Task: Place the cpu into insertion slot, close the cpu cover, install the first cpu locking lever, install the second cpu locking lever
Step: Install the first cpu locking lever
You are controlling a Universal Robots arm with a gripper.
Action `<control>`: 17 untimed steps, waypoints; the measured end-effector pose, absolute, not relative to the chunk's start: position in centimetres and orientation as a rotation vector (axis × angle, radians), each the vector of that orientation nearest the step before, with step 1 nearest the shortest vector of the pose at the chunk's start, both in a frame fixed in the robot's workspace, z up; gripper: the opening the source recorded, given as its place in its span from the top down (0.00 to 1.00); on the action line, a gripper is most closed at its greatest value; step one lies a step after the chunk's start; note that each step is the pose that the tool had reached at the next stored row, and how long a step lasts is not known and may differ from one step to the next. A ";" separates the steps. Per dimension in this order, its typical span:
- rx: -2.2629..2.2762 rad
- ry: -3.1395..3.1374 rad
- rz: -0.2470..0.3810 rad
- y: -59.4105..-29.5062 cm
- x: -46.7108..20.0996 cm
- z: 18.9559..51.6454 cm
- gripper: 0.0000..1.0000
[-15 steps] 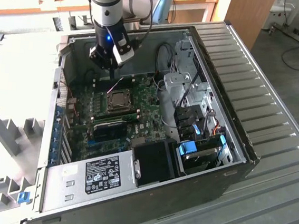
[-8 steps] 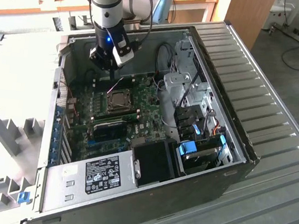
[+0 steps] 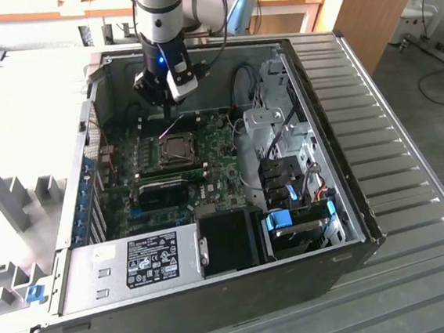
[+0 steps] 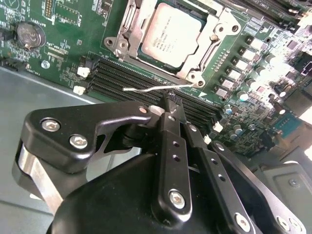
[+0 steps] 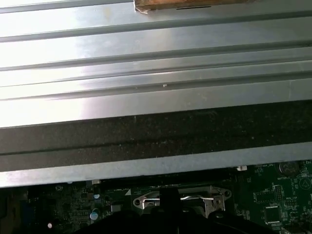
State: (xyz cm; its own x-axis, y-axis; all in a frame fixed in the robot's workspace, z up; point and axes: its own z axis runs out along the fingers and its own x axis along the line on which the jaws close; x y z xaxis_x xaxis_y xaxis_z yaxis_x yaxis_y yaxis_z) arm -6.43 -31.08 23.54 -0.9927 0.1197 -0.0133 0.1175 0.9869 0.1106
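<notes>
With the clenched gripper [image 4: 169, 103] poised tip-first at the thin locking lever [image 4: 146, 89], a slip could let it spring free and gouge the memory slots [image 4: 122, 80] beneath.

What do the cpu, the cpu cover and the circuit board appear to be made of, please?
The cpu looks metal-topped: dull silver-grey, matte, with a soft sheen. The cpu cover seems thin stamped sheet metal, brighter, with sharp glints along its edges. The circuit board appears to be green lacquered laminate, probably fibreglass, judging by its glossy green surface.
</notes>
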 end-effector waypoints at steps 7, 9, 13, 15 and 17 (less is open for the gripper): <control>0.219 3.108 0.171 -31.0 -6.1 23.3 0.89; 0.219 3.108 0.171 -31.0 -6.1 23.3 0.89; 0.219 3.108 0.171 -31.0 -5.8 23.2 0.89; 0.219 3.108 0.172 -31.0 -5.7 23.1 0.89; 0.219 3.108 0.172 -31.0 -5.6 23.1 0.89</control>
